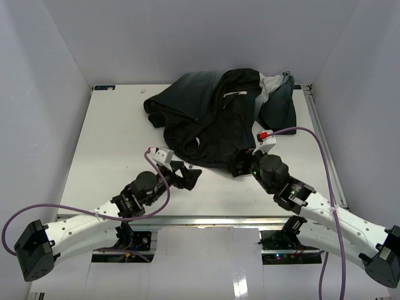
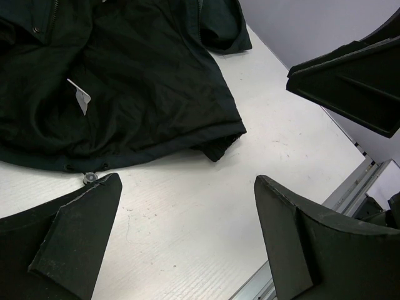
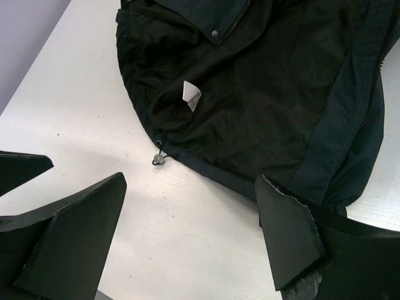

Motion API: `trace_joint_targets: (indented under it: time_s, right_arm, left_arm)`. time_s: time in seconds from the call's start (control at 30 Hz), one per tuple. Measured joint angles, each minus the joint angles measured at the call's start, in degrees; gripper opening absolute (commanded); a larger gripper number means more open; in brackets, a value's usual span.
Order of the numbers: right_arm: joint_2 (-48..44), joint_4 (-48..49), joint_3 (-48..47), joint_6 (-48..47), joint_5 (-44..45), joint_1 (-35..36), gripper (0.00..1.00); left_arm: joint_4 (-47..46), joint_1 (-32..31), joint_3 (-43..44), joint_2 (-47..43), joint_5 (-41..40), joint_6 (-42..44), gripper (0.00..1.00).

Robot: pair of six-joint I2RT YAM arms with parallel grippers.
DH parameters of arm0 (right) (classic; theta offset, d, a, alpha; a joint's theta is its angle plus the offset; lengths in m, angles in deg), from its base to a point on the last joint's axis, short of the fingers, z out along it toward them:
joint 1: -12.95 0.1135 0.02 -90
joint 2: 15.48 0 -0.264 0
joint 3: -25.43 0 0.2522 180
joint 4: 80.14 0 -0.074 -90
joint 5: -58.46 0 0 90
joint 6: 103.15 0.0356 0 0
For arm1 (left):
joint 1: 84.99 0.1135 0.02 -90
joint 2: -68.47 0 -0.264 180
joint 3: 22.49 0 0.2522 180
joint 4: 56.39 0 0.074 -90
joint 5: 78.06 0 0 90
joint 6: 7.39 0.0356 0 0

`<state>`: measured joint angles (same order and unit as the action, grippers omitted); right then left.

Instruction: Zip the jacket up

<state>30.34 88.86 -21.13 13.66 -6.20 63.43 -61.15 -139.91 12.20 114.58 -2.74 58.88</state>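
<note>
The jacket lies crumpled and open at the back middle of the white table, dark fabric with a lighter grey panel at its right. My left gripper is open and empty, just off the hem's near left end. My right gripper is open, its fingers at the hem's near right edge. In the left wrist view the jacket fills the upper left, with a white label. In the right wrist view the jacket's hem and a drawcord toggle lie just beyond my fingers; a zipper shows at the top.
White enclosure walls stand on the left, back and right. A metal rail runs along the table's right edge and another along the near edge. Purple cables loop from both wrists.
</note>
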Motion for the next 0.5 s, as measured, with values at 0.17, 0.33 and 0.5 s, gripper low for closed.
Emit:
trace_joint_targets:
  time_s: [0.17, 0.33, 0.5]
  right_arm:
    - [0.4, 0.0, 0.0, -0.4, 0.0, 0.0, 0.9]
    - [1.1, -1.5, -2.0, -3.6, 3.2, -0.1, 0.96]
    - [8.5, -2.5, -9.9, -4.5, 2.0, -5.4, 0.97]
  left_arm:
    - [0.3, 0.0, 0.0, 0.8, 0.0, 0.2, 0.98]
    - [0.4, 0.0, 0.0, 0.7, 0.0, 0.2, 0.98]
    - [0.4, 0.0, 0.0, -0.6, 0.0, 0.2, 0.98]
